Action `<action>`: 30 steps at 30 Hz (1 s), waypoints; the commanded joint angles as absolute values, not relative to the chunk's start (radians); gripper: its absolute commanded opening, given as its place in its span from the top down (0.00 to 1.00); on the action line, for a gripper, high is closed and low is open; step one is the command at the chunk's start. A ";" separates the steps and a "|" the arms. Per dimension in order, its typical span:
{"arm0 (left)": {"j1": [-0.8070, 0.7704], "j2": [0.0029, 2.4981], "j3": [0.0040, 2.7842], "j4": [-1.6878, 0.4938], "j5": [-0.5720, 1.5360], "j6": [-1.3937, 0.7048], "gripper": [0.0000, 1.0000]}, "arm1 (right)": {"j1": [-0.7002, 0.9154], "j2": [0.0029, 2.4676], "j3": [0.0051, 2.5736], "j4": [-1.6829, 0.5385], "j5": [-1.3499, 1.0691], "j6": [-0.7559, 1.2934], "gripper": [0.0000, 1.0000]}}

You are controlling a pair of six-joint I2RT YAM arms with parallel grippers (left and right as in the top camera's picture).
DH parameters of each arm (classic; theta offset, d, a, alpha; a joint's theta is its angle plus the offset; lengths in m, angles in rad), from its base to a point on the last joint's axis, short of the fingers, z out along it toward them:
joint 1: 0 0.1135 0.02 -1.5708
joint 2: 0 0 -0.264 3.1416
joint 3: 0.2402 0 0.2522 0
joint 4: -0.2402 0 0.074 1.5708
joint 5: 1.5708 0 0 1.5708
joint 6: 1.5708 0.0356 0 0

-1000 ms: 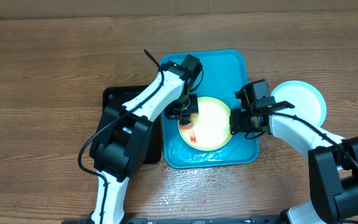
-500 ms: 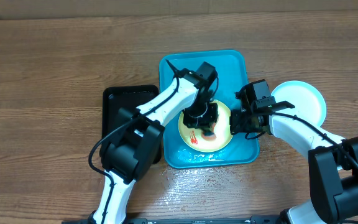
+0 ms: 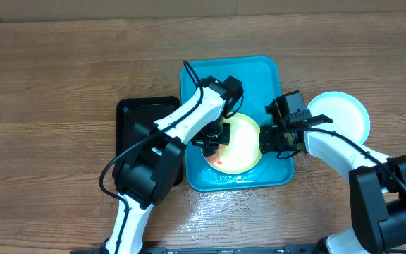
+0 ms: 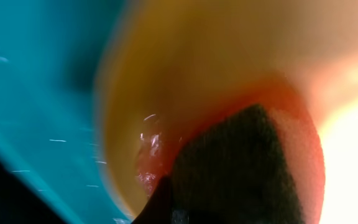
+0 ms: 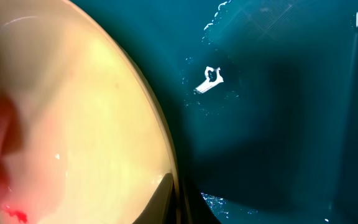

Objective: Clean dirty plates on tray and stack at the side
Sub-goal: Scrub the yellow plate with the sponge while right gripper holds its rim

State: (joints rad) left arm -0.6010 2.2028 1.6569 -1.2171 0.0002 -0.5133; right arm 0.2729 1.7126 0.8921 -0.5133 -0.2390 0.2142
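A pale yellow-green plate [image 3: 244,141] lies on the turquoise tray [image 3: 252,77]. Red sauce [image 3: 218,161] smears its lower left part. My left gripper [image 3: 212,139] is down on the plate's left side, shut on a dark sponge [image 4: 241,168] that presses on the red smear [image 4: 149,169]. My right gripper [image 3: 268,140] is shut on the plate's right rim [image 5: 160,143]; its fingertips [image 5: 166,196] pinch the edge. A light blue-white plate [image 3: 340,116] lies on the table to the right of the tray. No second yellow-green plate shows.
A black rectangular tray [image 3: 136,116] sits just left of the turquoise tray, under my left arm. Water wets the tray floor [image 5: 278,124] and the table [image 3: 217,204] in front of it. The wooden table extends all around.
My left gripper swept the sponge from the plate's left edge to its middle and back to the lower left. Less red sauce shows. The right gripper stayed on the rim.
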 commanded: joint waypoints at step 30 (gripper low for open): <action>-0.616 2.320 1.719 -1.209 0.484 -0.373 0.96 | 0.270 1.719 0.896 -0.522 -0.215 0.213 0.96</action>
